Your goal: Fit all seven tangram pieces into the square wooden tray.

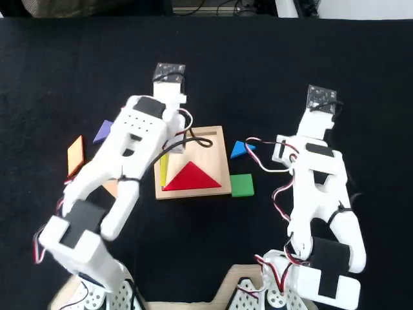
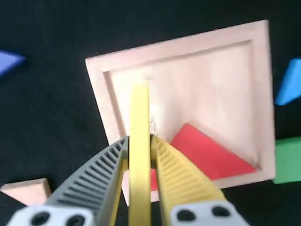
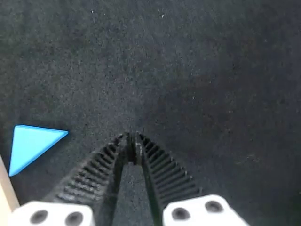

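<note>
I see one container: a square wooden tray (image 1: 214, 158) in the middle of the black worktop (image 1: 258, 64), between my two arms.

One piece lies flat inside it, a red triangle (image 1: 191, 177), set against the tray wall nearest the arm bases. A second piece, yellow (image 2: 139, 113), is partly inside. It stands on its thin edge with its far end over the tray floor, beside the red triangle and near a corner. I cannot tell whether it touches the floor.

The left pincer (image 2: 139, 141) is closed on this yellow piece, one finger pressed against each flat face.

The right pincer (image 3: 130, 141) is fully closed with its tips together and holds nothing. It hangs over bare black cloth, well to the right of the tray.

Counting the tangram pieces, I find seven, one of each colour. Two are at the tray: the red one and the yellow one.

Five lie loose on the worktop:
- On the right arm's side, a blue triangle (image 1: 239, 149) lies near the tray wall.
- On the same side, a green square (image 1: 242, 185) sits just beside the tray's near corner.
- On the left arm's side, a purple piece (image 1: 102, 132) lies farthest from the arm bases.
- An orange parallelogram (image 1: 76, 155) lies near the purple piece.
- A pale orange piece (image 1: 110, 188) lies partly hidden under the left arm.
</note>
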